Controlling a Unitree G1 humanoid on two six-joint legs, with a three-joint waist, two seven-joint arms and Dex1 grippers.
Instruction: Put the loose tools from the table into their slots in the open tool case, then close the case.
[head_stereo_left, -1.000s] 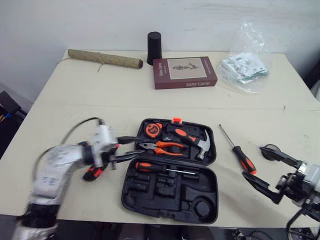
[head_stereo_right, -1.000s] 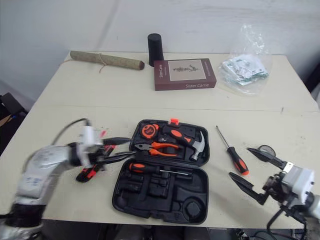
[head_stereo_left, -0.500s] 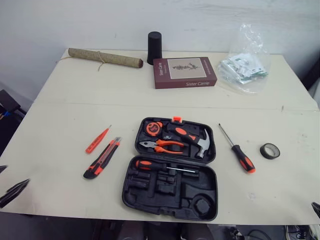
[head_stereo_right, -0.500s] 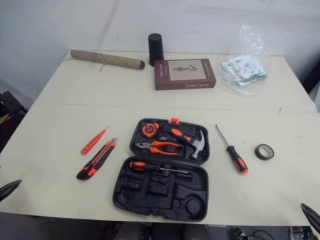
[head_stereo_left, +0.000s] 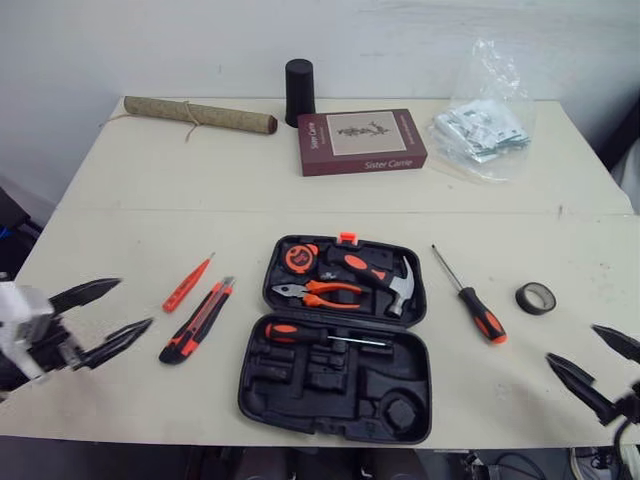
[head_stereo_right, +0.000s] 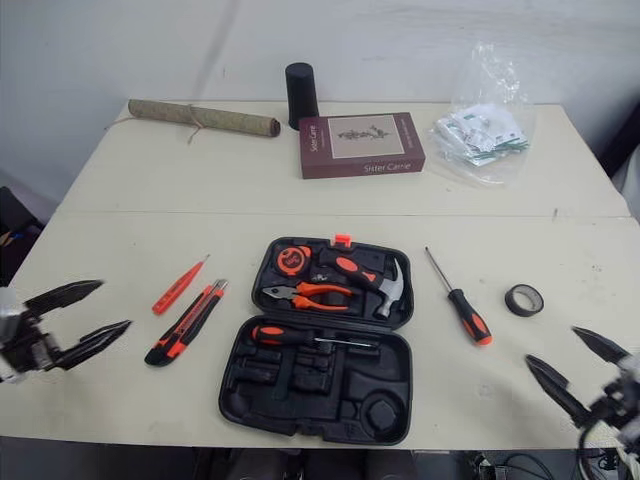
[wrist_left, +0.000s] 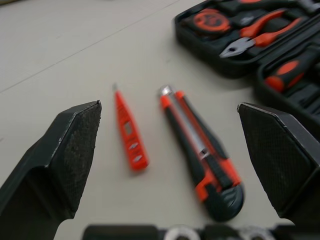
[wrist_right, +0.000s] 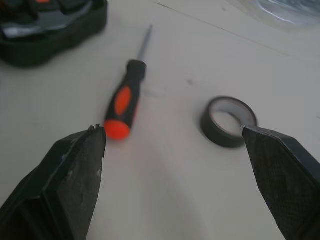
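I am holding my left pincer (head_stereo_left: 135, 303) apart and empty over the bench (head_stereo_left: 300, 190). The utility knife (head_stereo_left: 198, 320) and tester pen (head_stereo_left: 187, 284) are lying just ahead, beside the open tool case (head_stereo_left: 300, 385). My right pincer (head_stereo_left: 571, 342) is gaping near the screwdriver (head_stereo_left: 470, 298) and tape roll (head_stereo_left: 535, 297).

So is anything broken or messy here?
Nothing looks broken or spilled. Four tools just lie outside the open case: tester pen and utility knife on its left, screwdriver and tape roll on its right.
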